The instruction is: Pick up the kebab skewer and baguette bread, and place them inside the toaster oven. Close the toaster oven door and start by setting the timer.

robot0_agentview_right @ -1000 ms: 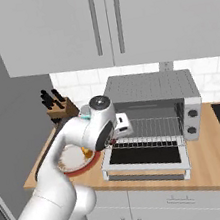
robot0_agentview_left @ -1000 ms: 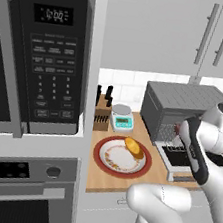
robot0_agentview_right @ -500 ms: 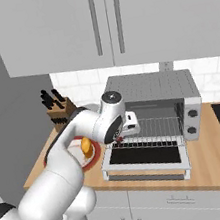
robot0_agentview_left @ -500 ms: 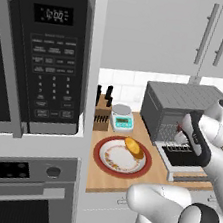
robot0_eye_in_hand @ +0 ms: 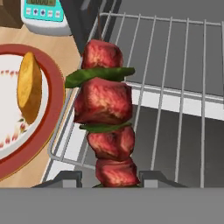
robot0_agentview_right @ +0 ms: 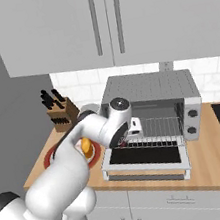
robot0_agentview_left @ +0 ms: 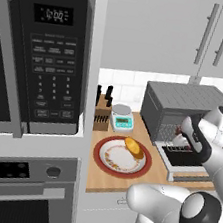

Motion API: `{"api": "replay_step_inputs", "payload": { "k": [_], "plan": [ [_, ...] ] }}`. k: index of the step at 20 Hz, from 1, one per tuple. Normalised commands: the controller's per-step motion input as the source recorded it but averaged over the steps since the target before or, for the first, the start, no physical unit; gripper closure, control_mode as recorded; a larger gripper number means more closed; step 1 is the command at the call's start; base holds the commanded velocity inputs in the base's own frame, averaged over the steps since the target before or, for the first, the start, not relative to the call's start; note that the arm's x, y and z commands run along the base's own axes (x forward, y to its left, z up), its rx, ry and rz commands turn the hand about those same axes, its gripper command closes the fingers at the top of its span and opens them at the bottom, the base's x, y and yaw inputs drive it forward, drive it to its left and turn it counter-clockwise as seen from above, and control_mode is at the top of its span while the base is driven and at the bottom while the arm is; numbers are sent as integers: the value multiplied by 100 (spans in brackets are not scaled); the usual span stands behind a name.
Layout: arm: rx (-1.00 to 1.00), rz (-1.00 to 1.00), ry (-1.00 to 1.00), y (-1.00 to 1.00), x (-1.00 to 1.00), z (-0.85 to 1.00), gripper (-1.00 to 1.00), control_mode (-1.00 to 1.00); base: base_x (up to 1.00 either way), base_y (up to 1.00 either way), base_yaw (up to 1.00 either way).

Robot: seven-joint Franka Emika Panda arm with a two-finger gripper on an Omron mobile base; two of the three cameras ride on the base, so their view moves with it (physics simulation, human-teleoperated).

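While the arm reached across from the base, we saw the wooden counter [robot0_agentview_left: 118,183] carrying everything of the task. The toaster oven [robot0_agentview_right: 154,105] stood at the back of it, a boxy grey-silver unit with a ribbed top, two knobs down its right front and a pale wire rack [robot0_eye_in_hand: 175,78] inside. The toaster oven door [robot0_agentview_right: 145,158] lay folded down flat in front of the cavity, its dark glass facing up inside a silver frame.

Just left of the oven sat a red-rimmed plate [robot0_agentview_left: 121,158] with a white, speckled centre. The baguette bread [robot0_agentview_left: 134,148] lay on the plate's far right part, a small oblong golden-orange piece with a yellower top; in the hand view it was a tapered loaf [robot0_eye_in_hand: 29,85] lying along the plate's inner rim.

Behind the plate we noted a small kitchen scale [robot0_agentview_left: 122,119] with a teal face, and a knife block [robot0_agentview_right: 62,112] beside it.

The end effector [robot0_eye_in_hand: 110,178] was closed on the kebab skewer [robot0_eye_in_hand: 105,118], pinching its lowest chunk between both fingertips. The skewer stood up from the grip: four dark red-brown meat cubes with glossy highlights, two thin green leaf-like slices between them, and a thin stick tip at the top. It hung over the rack's front left corner, at the oven's mouth above the open door.
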Motion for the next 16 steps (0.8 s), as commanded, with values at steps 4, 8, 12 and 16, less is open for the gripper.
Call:
{"api": "replay_step_inputs", "payload": {
  "k": [4, 8, 12, 16],
  "plan": [
    [1, -3, 0, 0, 0, -13, 100, -100, 0, 0, 0],
    [0, -2, -1, 0, 0, -4, 100, -100, 0, 0, 0],
    [0, -2, -3, 0, 1, 10, 100, -100, 0, 0, 0],
    [0, -1, -6, 0, 26, 2, 100, -100, 0, 0, 0]
  ]
}}
